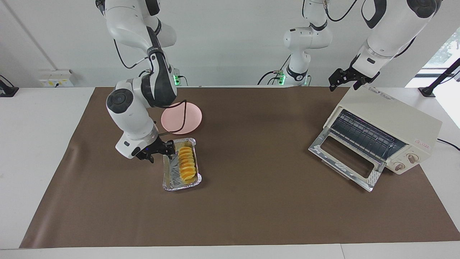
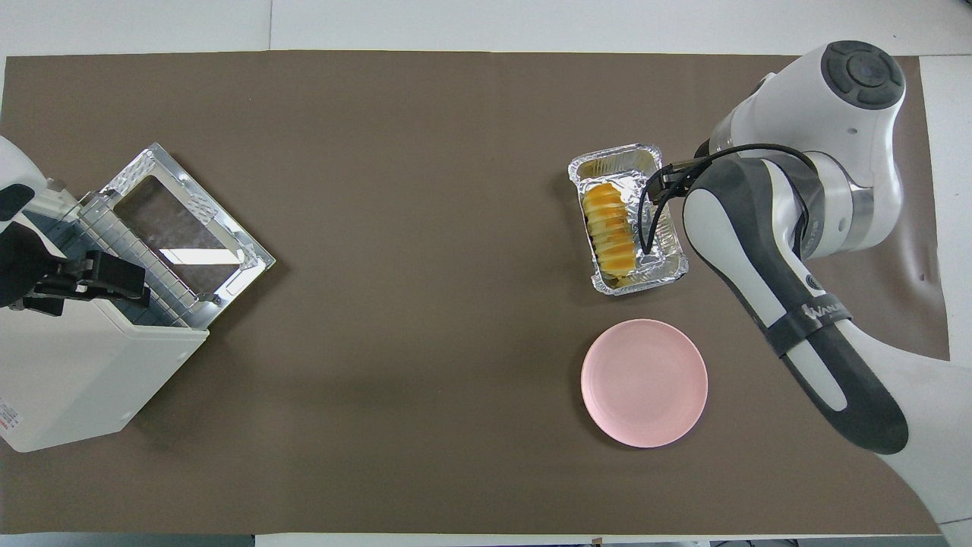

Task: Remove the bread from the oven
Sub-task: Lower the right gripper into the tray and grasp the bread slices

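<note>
The bread (image 1: 187,163) lies in a silver foil tray (image 1: 172,181) on the brown mat, farther from the robots than the pink plate (image 1: 181,117). It also shows in the overhead view (image 2: 608,228), in the tray (image 2: 662,258). My right gripper (image 1: 160,154) is well above the tray's edge toward the right arm's end, open and moving. The oven (image 1: 391,115) stands at the left arm's end with its glass door (image 1: 345,158) folded down and its rack bare. My left gripper (image 1: 344,85) waits open above the oven's top.
The pink plate (image 2: 644,382) is bare, just nearer to the robots than the tray. The oven's open door (image 2: 190,228) juts out over the mat. The brown mat (image 1: 251,201) covers most of the table.
</note>
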Tool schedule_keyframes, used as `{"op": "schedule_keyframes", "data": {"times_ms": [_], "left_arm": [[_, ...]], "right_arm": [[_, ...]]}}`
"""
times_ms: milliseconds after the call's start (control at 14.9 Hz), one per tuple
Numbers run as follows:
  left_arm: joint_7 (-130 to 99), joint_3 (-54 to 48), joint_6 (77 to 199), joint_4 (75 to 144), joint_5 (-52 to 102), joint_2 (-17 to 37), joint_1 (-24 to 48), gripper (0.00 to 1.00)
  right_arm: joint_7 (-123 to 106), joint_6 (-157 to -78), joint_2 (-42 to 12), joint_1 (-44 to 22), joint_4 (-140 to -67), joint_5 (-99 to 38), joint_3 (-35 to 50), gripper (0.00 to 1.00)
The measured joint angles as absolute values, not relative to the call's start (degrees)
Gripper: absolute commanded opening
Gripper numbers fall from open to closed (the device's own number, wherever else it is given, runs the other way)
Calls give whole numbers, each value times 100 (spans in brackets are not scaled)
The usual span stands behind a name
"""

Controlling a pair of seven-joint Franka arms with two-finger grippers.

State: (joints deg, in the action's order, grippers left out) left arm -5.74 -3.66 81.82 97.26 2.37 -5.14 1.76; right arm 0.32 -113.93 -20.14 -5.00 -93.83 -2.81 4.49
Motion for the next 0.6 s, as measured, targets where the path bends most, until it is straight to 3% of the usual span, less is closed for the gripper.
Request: {"op": "schedule_keyframes", "data": {"times_ms": [268,602], "left_arm": [[-574,-366,8182,9726,237,-514,176,100],[-574,-366,8183,9726,237,-514,176,100]], "right_arm": [[72,-11411,-2068,-830,-9411,-278,471,100],[404,-11970,-2348,-1043,-9544,-278,469,95]]}}
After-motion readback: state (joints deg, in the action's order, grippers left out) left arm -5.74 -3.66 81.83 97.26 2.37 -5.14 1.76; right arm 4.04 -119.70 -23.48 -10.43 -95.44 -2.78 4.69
